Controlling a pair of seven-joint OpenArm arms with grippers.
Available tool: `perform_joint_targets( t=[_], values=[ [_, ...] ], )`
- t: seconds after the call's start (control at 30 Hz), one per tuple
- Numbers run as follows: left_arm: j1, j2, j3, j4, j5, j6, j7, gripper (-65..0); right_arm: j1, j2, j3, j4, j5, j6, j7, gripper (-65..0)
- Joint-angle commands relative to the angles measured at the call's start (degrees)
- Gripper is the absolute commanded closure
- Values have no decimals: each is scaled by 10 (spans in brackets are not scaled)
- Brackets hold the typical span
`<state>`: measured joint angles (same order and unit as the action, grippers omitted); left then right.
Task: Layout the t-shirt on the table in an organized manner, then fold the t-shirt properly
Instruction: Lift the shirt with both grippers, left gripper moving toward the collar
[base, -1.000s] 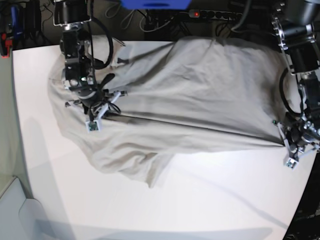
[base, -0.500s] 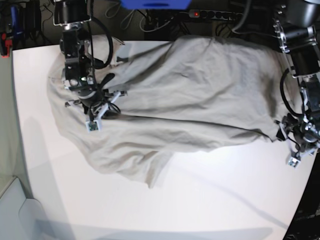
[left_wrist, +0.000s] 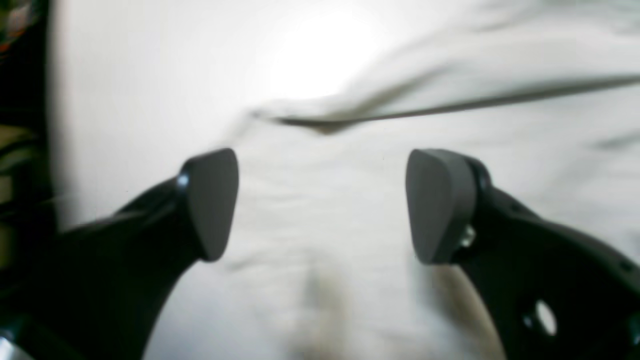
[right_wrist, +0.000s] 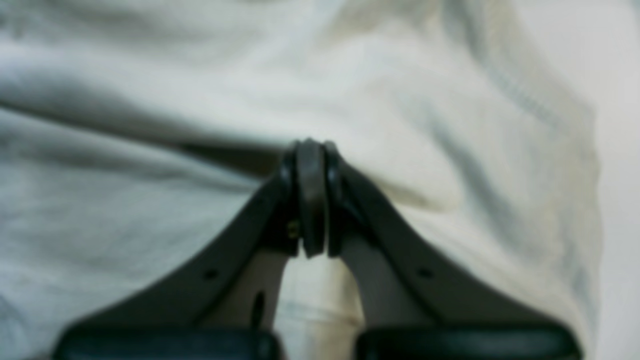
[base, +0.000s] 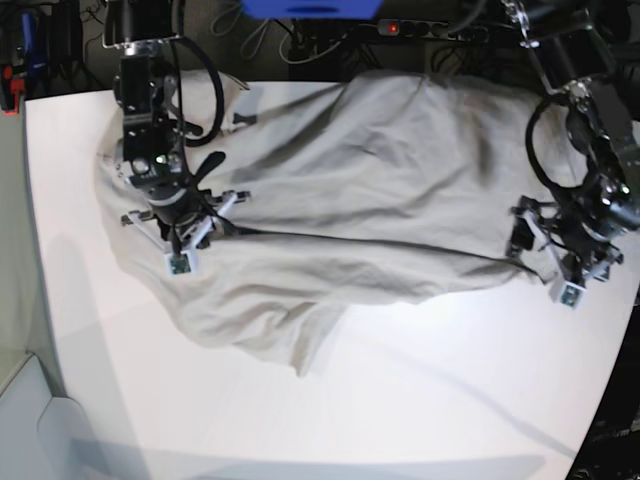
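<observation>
The beige-grey t-shirt lies rumpled across the back half of the white table, with a long crease through its middle and a bunched flap hanging toward the front left. My right gripper is at the shirt's left end, shut on a fold of the t-shirt, its pads pressed together. My left gripper hovers over the shirt's right edge. In the left wrist view it stands wide open above the cloth, with nothing between its fingers.
Cables, a power strip with a red light and a blue object lie beyond the table's back edge. A pale grey surface sits at the bottom left, past the table's curved left edge.
My left gripper opened, let go of the shirt's right corner and moved up and back. The released edge slackened and slid left. My right gripper stayed shut and shifted slightly left.
</observation>
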<state>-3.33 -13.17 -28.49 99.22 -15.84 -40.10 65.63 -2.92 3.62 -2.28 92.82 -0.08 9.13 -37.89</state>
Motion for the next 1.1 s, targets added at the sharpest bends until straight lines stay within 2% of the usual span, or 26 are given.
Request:
perform_joint_targets(
  t=[0.0, 0.13, 0.2, 0.27, 0.43, 0.53, 0.6, 0.67, 0.77, 0.83, 0.93, 1.07],
  values=[
    [9, 16, 1, 21, -18, 2, -2, -507, 5, 1, 1, 23, 1, -2, 13, 0],
    [51, 104, 9, 32, -27, 3, 4, -508, 2, 1, 1, 51, 1, -2, 13, 0],
    [68, 125, 22, 31, -27, 4, 2, -510, 3, 1, 1, 64, 1, -2, 13, 0],
    [78, 130, 34, 28, -18, 4, 2, -510, 3, 6, 1, 74, 1, -2, 13, 0],
    [80, 130, 37, -29, 52, 4, 0, -509, 3, 13, 1, 74, 1, -2, 13, 0],
    [81, 122, 37, -58, 63, 1, -7, -503, 4, 13, 2, 72, 1, -2, 13, 0],
    [96, 118, 38, -66, 61, 1, -22, -450, 4, 12, 2, 71, 1, -2, 13, 0],
    [101, 118, 38, -69, 62, 1, -28, -354, 4, 12, 2, 71, 1, -2, 13, 0],
    [101, 115, 37, -83, 65, 3, -25, -152, 4, 11, 2, 71, 1, -2, 13, 0],
    [101, 100, 37, -103, 65, 3, -24, 0, 4, 11, 2, 71, 1, -2, 13, 0],
    [108, 74, 37, -129, 65, 3, -29, -26, 4, 11, 2, 71, 1, -2, 13, 0],
    [126, 37, 37, -131, 61, 1, -29, -2, 8, 11, 2, 71, 1, -2, 13, 0]
  ],
)
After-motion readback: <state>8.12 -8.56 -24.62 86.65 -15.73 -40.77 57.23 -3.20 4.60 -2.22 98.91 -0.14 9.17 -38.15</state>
